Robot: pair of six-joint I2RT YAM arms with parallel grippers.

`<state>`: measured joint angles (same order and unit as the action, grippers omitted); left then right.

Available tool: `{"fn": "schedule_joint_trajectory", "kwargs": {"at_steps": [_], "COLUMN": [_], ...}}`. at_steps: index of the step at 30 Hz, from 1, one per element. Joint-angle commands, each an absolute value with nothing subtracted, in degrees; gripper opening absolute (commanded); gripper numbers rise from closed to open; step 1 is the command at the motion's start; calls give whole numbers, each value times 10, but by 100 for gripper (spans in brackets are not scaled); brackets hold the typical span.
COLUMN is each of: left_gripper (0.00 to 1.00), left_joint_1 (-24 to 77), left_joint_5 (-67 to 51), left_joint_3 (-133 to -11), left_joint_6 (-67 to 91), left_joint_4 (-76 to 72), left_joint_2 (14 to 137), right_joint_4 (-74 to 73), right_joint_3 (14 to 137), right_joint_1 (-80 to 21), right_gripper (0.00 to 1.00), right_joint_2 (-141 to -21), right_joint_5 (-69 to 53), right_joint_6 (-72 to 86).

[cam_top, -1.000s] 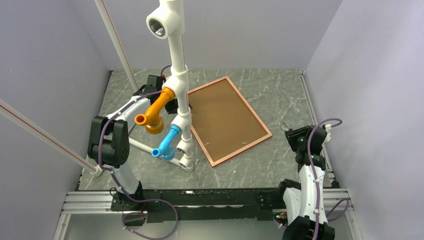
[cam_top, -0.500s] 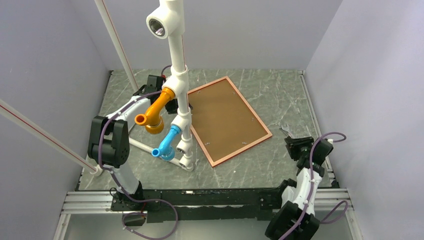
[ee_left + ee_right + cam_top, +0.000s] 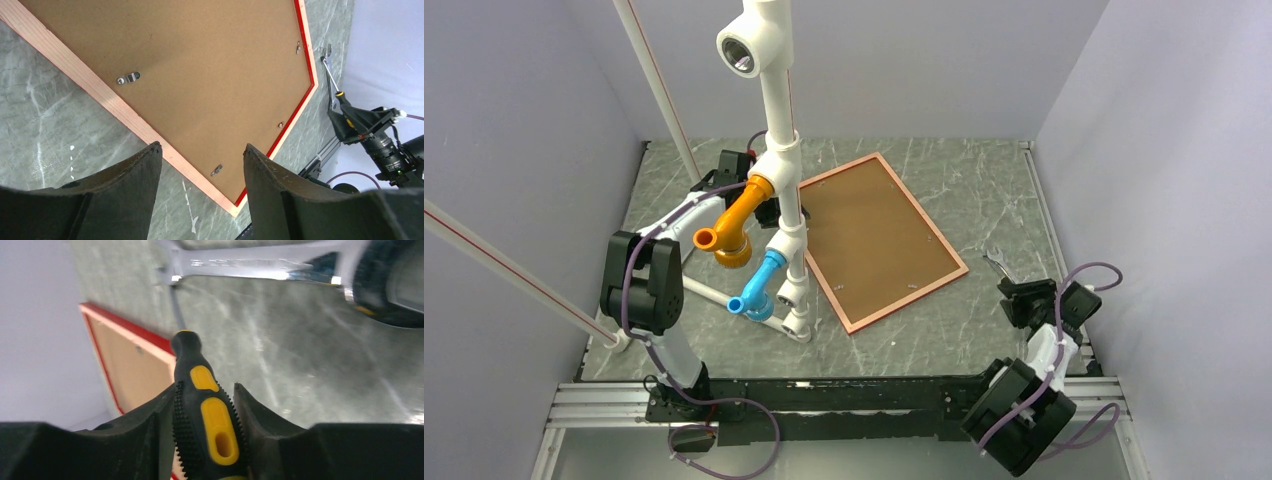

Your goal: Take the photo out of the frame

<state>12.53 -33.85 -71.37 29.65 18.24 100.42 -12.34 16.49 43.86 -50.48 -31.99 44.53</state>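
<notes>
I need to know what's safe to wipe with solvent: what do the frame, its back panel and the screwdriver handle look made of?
The frame: bare pale wood on the back, grain lines showing; outer edge looks painted glossy red. The back panel: probably matte brown fibreboard, evenly speckled, no grain. The screwdriver handle: likely ribbed black rubber with smooth yellow plastic inserts.

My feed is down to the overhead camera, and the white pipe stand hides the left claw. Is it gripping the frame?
Observer: No. The left claw is open and empty above the brown backing board of the frame.
Operator: What holds that board in?
Observer: Small metal tabs sit along its edges; four show in the left wrist view.
Operator: And the other arm?
Observer: The right claw is shut on a black-and-yellow screwdriver.
</notes>
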Motion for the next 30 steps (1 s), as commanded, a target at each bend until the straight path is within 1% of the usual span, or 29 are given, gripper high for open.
{"fn": "schedule_joint_trajectory", "kwargs": {"at_steps": [1,5,8,9,13,16,20,22,27,30], "left_gripper": [64,64,64,64,64,64,64,64,64,64], "left_joint_1": [123,123,123,123,123,122,122,119,119,117], "left_joint_5": [-356,-348,-353,-353,-355,-363,-357,-362,-353,-362], "left_joint_3": [-725,-725,-726,-723,-725,-724,-723,-727,-721,-724], "left_joint_6": [295,291,291,293,295,299,296,297,296,300], "left_joint_4": [163,168,167,165,163,159,161,162,159,156], "left_joint_2": [996,991,992,991,992,992,990,994,990,999], "right_joint_4": [-170,-194,-203,-209,-235,-232,-255,-252,-263,-264], "right_joint_3": [179,194,204,212,242,244,256,259,280,295], "right_joint_1": [446,447,447,448,447,447,446,444,427,406], "right_gripper": [49,65,75,77,80,83,87,99,100,100], "right_joint_2": [-529,-545,-550,-551,-546,-550,-556,-558,-575,-579], "right_joint_5": [-263,-220,-194,-181,-160,-159,-126,-105,-33,31], "right_joint_6": [412,412,404,400,371,367,368,370,371,371]}}
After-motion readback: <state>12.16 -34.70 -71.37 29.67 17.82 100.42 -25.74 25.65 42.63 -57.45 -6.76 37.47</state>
